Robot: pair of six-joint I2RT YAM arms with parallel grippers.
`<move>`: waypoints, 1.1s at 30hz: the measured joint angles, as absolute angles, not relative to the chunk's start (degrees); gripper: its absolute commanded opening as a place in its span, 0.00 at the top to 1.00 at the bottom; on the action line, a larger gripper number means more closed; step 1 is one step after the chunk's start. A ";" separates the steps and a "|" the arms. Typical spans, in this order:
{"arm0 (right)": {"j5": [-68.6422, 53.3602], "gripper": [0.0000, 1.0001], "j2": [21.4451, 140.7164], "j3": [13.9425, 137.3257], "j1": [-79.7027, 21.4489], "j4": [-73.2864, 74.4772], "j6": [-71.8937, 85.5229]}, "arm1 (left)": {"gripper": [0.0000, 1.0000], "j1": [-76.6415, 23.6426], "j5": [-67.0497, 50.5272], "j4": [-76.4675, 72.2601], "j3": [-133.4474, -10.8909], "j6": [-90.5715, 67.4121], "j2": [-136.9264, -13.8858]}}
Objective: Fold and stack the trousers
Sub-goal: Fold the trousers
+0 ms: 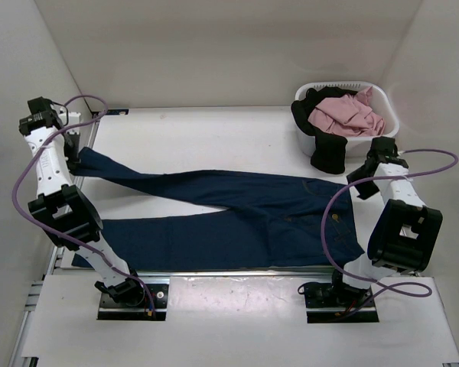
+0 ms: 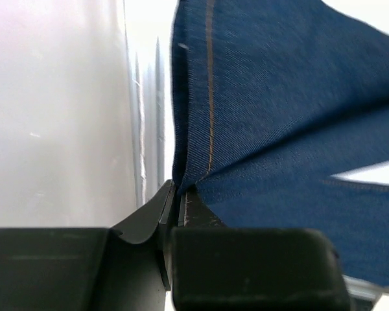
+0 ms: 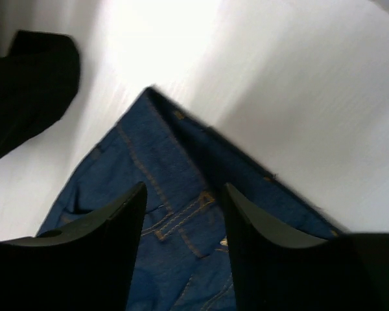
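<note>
Left gripper (image 2: 176,194) fingers, bottom centre of left wrist view: pinched together on leg hem of trousers (image 2: 279,97), denim running up and to upper right, orange seam line straight above the pinch. Right gripper (image 3: 185,194), bottom of right wrist view: jaws apart, nothing between, hovering over waistband corner, belt loop and stitching just beyond the tips.

From top view: trousers spread across centre of table (image 1: 214,130), waist at right, legs splayed in a V toward left. Upper leg's end in left gripper at upper left; lower leg flat along bottom edge. Black garment (image 1: 329,149) draped over rim of basket (image 1: 390,115) at upper right, pink garment (image 1: 340,115) inside. Black one near waistband but apart.

Prob. step: laying upper leg onto lower leg. To do well:
- Hold hem firm, lift only enough to clear.
- Sweep toward lower left, matching hem to hem & seam to seam.
- Lower right gripper onto upper waistband corner, close, fold over in sync w/ left to avoid bunching at crotch.
- Steer clear of black garment.
</note>
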State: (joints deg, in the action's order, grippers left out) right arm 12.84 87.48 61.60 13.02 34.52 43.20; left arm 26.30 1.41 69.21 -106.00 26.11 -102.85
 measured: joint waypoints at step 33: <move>3.36 1.00 109.23 70.13 15.40 25.54 56.95 | 0.86 26.37 2.42 67.53 -108.49 26.50 -108.25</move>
State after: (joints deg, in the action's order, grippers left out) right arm 3.36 109.23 70.13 15.40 25.54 56.95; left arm 26.37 2.42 67.53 -108.49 26.50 -108.25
